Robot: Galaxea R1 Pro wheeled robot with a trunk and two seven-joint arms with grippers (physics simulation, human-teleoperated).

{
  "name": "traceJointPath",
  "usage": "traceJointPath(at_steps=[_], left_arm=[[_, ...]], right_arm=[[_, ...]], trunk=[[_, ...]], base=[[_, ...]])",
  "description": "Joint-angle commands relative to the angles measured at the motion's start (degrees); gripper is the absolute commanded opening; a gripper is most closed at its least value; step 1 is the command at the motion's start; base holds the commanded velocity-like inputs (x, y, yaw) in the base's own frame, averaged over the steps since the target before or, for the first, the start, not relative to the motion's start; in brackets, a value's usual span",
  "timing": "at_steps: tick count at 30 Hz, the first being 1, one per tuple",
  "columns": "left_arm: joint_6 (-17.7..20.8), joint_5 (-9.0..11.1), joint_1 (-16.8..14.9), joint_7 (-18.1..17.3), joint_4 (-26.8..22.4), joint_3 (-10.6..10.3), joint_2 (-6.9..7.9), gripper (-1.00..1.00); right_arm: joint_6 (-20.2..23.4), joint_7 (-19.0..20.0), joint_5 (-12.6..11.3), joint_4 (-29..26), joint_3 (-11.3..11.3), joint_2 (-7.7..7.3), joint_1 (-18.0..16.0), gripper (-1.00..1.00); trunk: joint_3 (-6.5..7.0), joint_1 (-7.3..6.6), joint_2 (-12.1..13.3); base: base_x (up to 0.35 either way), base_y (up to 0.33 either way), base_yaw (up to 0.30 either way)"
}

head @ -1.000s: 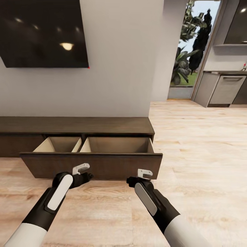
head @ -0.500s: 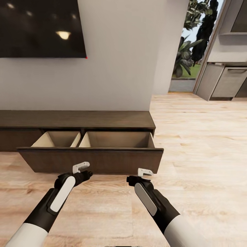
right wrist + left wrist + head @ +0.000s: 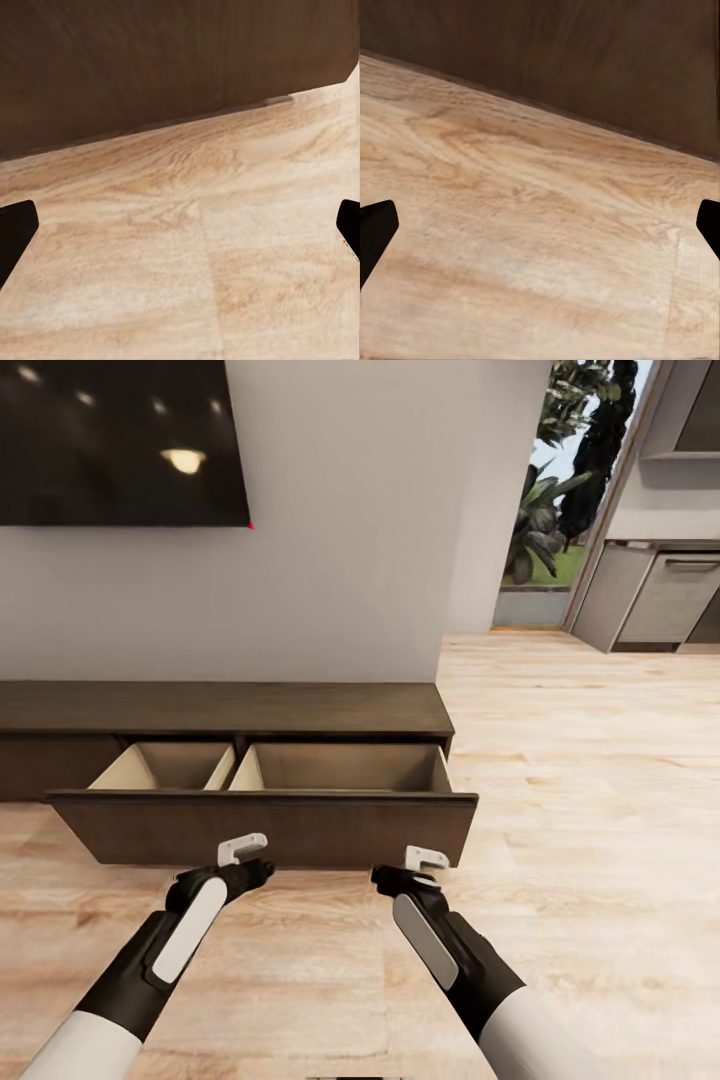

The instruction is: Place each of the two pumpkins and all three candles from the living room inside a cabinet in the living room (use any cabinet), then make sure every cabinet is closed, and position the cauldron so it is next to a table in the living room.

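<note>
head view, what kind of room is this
Most likely a living room in an open-plan home: a dark screen hangs on the wall above a long low wooden cabinet with its drawer pulled out, on light plank floor. Grey kitchen units stand beyond.

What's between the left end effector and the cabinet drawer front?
Bare wood floor lies between the left end effector and the drawer front, per the left wrist view.

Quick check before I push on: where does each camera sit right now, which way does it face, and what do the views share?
Head view: on the head, facing forward and down at the cabinet's open drawer; both arms, left hand, right hand.
Left wrist view: near the left hand, facing plank floor and drawer front; dark fingertips.
Right wrist view: likewise; fingertips.
Shared: drawer front, floor.
</note>
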Motion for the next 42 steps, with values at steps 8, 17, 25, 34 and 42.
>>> traceJointPath(at_steps=[8,17,25,34,42], left_arm=[[-1.1,-1.7,0.0,0.5,1.4,-4.7,0.37,1.00],[-4.3,-4.5,-0.1,-9.0,2.2,-8.3,1.31,1.00],[-6.9,-7.1,-0.1,-19.9,3.6,-7.7,3.61,1.00],[-7.5,-7.0,-0.1,-20.1,3.9,-7.4,3.49,1.00],[-7.5,-7.1,-0.1,-20.0,4.0,-7.4,3.35,1.00]], right_arm=[[-2.4,-0.5,1.6,-0.1,0.1,-0.06,0.0,1.00],[-2.7,-0.4,1.9,0.0,0.1,-0.06,0.0,1.00],[-2.7,-0.4,1.9,0.0,0.2,-0.06,0.0,1.00],[-2.7,-0.4,1.9,0.0,0.1,-0.06,0.0,1.00],[-2.7,-0.4,1.9,0.0,0.1,-0.13,0.0,1.00]], trunk=[[-0.05,0.01,0.0],[-0.05,0.01,0.0],[-0.05,0.01,0.0],[-0.05,0.01,0.0],[-0.05,0.01,0.0]], base=[[0.152,0.000,0.000],[0.006,0.000,0.000],[0.005,0.001,0.000],[0.158,0.041,0.000],[0.060,0.014,0.000]])
